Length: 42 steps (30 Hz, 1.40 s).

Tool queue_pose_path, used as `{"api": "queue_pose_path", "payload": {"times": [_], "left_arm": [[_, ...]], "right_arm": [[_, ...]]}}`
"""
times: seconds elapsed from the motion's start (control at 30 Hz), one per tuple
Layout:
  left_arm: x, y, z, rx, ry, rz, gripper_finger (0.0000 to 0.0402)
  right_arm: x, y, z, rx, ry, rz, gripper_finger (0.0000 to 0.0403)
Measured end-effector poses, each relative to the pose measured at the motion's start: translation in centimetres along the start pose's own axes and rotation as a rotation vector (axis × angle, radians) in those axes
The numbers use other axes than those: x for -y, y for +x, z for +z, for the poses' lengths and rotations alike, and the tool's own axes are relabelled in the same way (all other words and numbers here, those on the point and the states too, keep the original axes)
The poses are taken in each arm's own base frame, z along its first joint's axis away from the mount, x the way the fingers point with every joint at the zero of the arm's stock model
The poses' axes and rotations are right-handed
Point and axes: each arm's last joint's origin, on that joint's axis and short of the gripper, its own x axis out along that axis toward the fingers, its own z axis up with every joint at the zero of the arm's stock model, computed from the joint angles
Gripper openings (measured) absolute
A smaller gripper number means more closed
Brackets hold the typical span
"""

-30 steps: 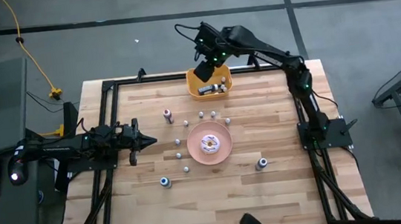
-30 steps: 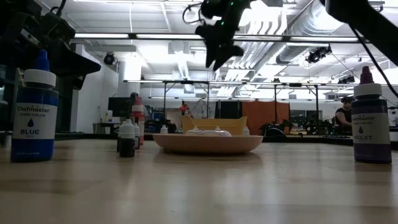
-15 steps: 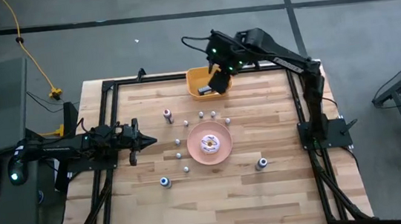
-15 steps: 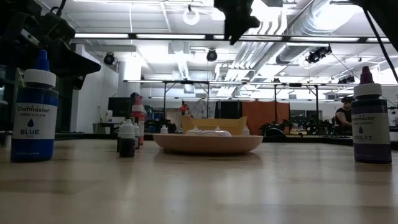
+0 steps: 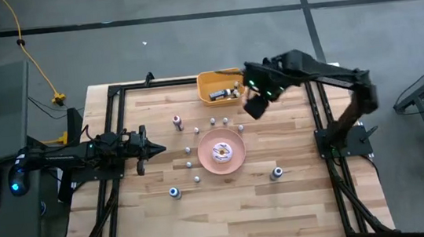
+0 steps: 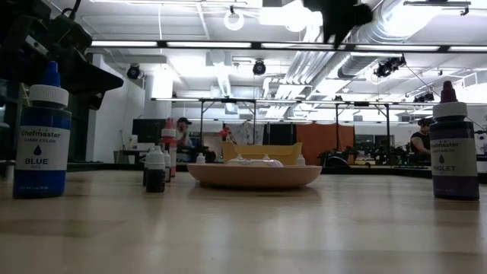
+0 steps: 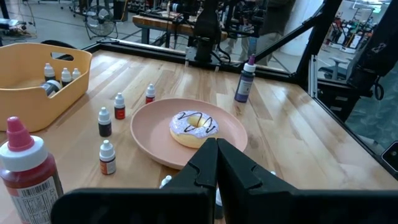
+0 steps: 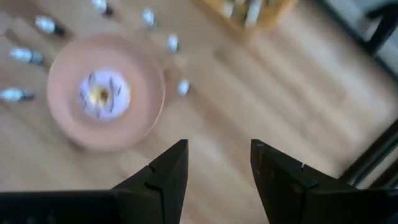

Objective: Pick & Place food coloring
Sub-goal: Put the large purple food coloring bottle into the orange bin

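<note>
The right pincer (image 5: 255, 108), spread and empty, hangs over the wooden table (image 5: 300, 204) beneath bright ceiling lights (image 6: 232, 18).

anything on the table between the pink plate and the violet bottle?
Nothing: in the high view the wood between the pink plate and the violet bottle is bare. The left wrist view shows the same bare stretch.

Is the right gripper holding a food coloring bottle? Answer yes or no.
No: in the right wrist view the right gripper stands open with nothing between its fingers, only bare wooden table showing through the gap.
</note>
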Motion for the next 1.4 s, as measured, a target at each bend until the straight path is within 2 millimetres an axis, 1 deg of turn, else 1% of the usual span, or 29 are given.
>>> {"api": "queue_pose_path", "payload": {"times": [0.1, 0.2, 0.33, 0.43, 0.53, 0.63, 0.77, 0.93, 1.03, 1.17, 1.3, 1.4], "left_arm": [[0.0, 0.0, 0.0, 0.000, 0.000, 0.000, 0.0001], [0.0, 0.0, 0.0, 0.000, 0.000, 0.000, 0.0001], [0.0, 0.0, 0.0, 0.000, 0.000, -0.001, 0.0001], [0.0, 0.0, 0.0, 0.000, 0.000, 0.000, 0.0001], [0.0, 0.0, 0.0, 0.000, 0.000, 0.000, 0.0001], [0.0, 0.0, 0.0, 0.000, 0.000, -0.001, 0.0001], [0.0, 0.0, 0.0, 0.000, 0.000, -0.001, 0.0001], [0.0, 0.0, 0.0, 0.000, 0.000, -0.001, 0.0001], [0.0, 0.0, 0.0, 0.000, 0.000, 0.000, 0.0001], [0.0, 0.0, 0.0, 0.000, 0.000, -0.001, 0.0001], [0.0, 0.0, 0.0, 0.000, 0.000, -0.001, 0.0001], [0.0, 0.0, 0.0, 0.000, 0.000, -0.001, 0.0001]], "right_arm": [[0.3, 0.6, -2.9, -0.055, 0.052, 0.009, 0.0163], [0.3, 1.3, -5.3, -0.081, 0.089, 0.019, 0.0163], [0.1, 2.1, -8.4, -0.169, 0.117, 0.038, 0.0163], [-0.6, 3.1, -10.2, -0.235, 0.100, 0.054, 0.0163], [-1.8, 4.0, -11.5, -0.275, 0.060, 0.102, 0.0164], [-3.0, 4.7, -12.5, -0.275, 0.012, 0.173, 0.0164], [-4.2, 5.4, -13.6, -0.277, -0.077, 0.243, 0.0164], [-5.1, 5.9, -14.6, -0.225, -0.320, 0.245, 0.0164], [-5.1, 5.8, -14.9, -0.165, -0.465, 0.219, 0.0164], [-5.6, 6.1, -14.8, -0.098, -0.612, 0.208, 0.0164], [-6.4, 6.8, -15.1, -0.159, -0.708, 0.245, 0.0165], [-6.8, 7.2, -15.5, -0.191, -0.731, 0.251, 0.0178]]}}
